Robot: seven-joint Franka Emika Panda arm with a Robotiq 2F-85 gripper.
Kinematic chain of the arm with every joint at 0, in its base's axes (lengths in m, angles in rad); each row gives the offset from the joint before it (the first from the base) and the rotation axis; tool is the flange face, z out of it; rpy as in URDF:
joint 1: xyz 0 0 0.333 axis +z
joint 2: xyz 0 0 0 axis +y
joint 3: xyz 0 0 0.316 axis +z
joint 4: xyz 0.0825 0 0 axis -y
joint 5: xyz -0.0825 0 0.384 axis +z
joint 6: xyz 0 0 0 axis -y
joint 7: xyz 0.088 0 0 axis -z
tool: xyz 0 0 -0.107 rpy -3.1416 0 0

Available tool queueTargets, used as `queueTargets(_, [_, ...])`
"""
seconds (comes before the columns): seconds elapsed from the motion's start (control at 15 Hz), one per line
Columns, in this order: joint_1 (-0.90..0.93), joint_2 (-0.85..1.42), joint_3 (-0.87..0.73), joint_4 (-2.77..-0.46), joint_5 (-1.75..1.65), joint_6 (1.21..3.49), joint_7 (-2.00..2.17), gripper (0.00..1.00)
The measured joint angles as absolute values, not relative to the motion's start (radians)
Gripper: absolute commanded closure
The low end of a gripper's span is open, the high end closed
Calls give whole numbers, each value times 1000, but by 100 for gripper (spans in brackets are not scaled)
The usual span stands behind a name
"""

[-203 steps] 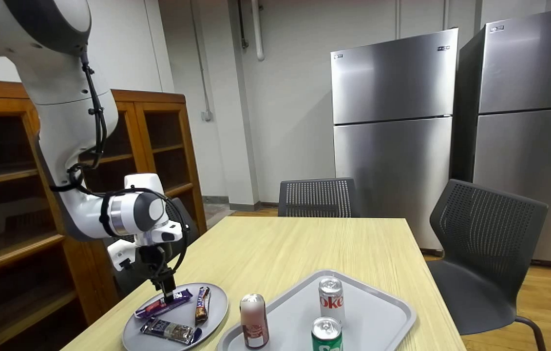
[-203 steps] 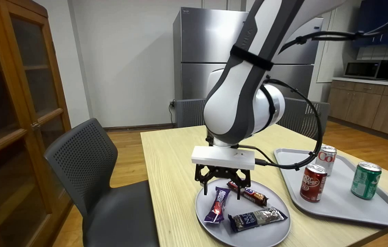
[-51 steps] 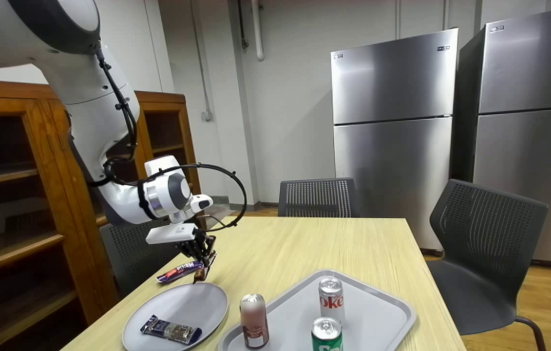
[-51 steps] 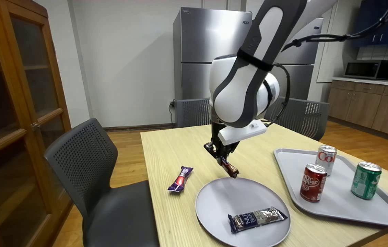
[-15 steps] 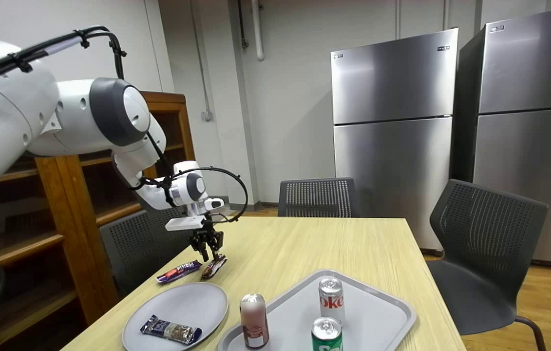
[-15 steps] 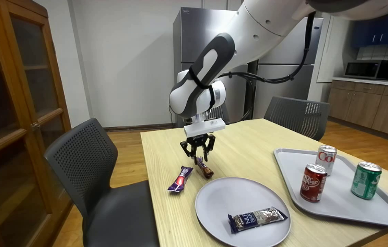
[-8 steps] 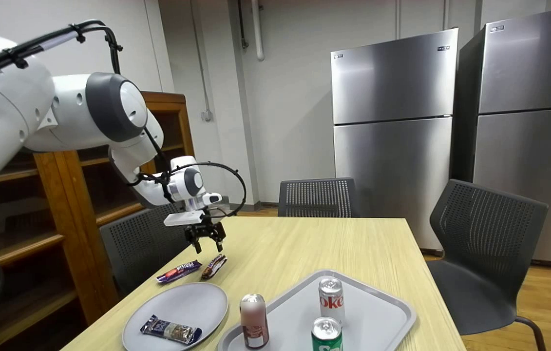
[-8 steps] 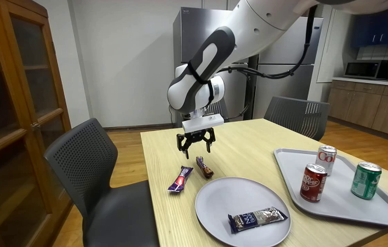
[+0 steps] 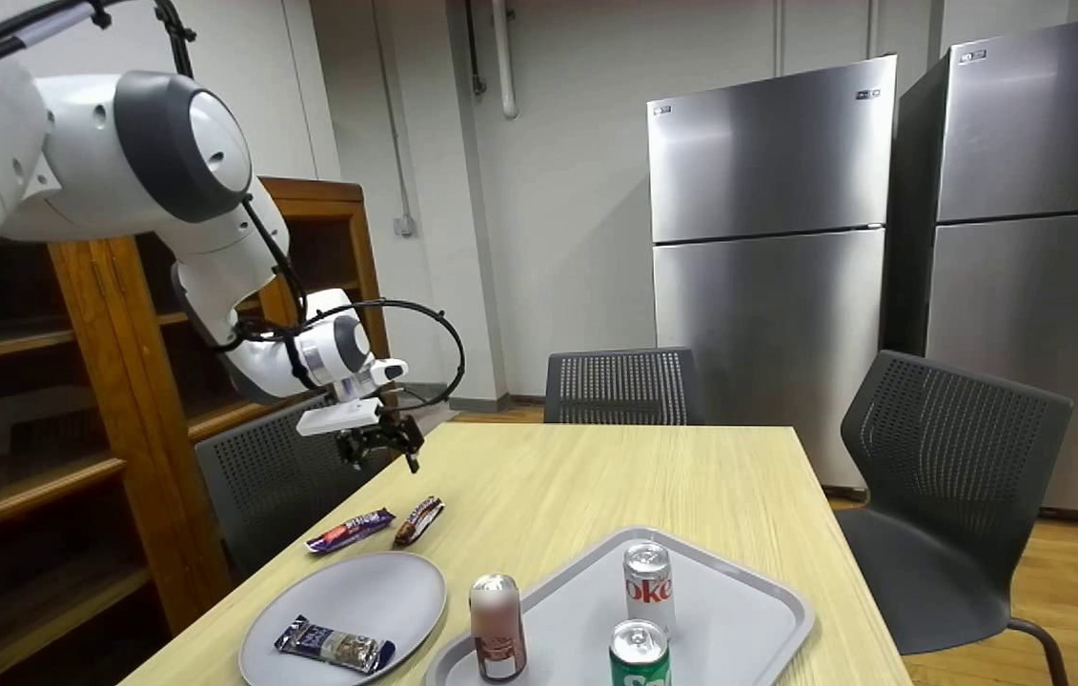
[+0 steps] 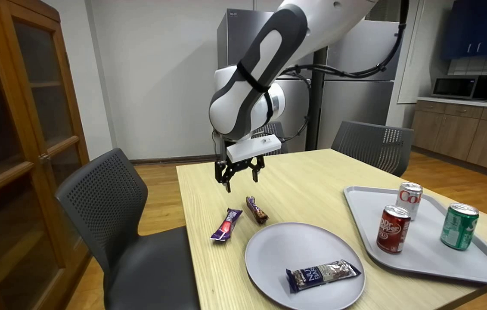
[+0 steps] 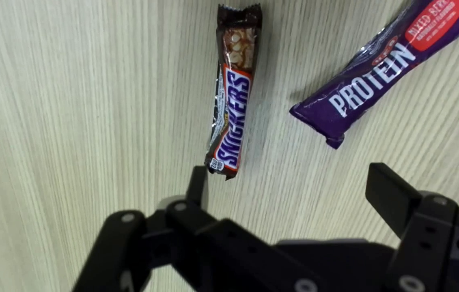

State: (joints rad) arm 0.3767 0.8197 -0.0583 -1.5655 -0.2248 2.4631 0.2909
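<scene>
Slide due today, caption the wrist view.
Open, empty gripper above a wood-grain table, a Snickers bar and a purple protein bar lying apart.

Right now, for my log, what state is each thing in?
Black end effector, open, empty
Brown Snickers bar, wrapped, lying flat
Purple protein bar, wrapped, lying flat
Navy nut bar, wrapped, lying flat
Red metal can, upright
Silver metal can, upright
Green metal can, upright
Steel refrigerators, closed
Wooden cabinet, closed

The pale wood-grained surface (image 10: 312, 185) bears a Snickers bar (image 11: 233, 101), a purple mixed berry protein bar (image 11: 379, 73) lying near it at a slant, a round gray plate (image 10: 286, 247), and, just beside the plate, a gray tray (image 10: 366, 204) with rounded corners
</scene>
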Motion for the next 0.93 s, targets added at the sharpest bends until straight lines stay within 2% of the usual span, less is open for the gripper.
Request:
queueTargets(0.33, [383, 706, -47, -1754, -242, 2566, 286, 0])
queueTargets(0.93, [341, 504, 6, -2053, -236, 2581, 231, 0])
